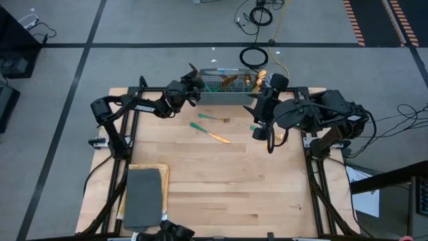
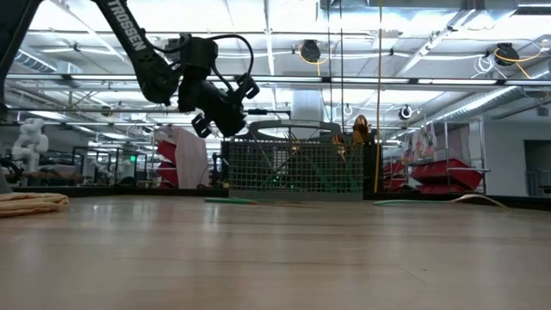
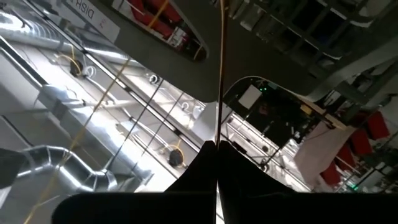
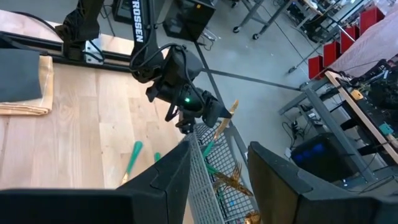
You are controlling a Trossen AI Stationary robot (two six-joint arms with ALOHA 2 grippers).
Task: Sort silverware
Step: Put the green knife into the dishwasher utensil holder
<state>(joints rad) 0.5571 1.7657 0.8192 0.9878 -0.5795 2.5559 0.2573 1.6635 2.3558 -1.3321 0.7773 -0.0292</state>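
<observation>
My left hand (image 1: 192,82), pinched on a utensil (image 4: 225,119) above the caddy (image 1: 227,88), should release right here; right hand (image 4: 219,169) hovers wide, holding nothing.

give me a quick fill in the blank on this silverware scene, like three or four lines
1. The grey wire mesh caddy stands at the table's ____ edge, between the two arms.
2. The left gripper hangs over the caddy's ____ end.
3. The right gripper has its fingers ____, high above the table.
4. The loose teal-handled, gold-headed silverware lies on the pale ____ table.

Missing words: far; left; open; wooden
</observation>
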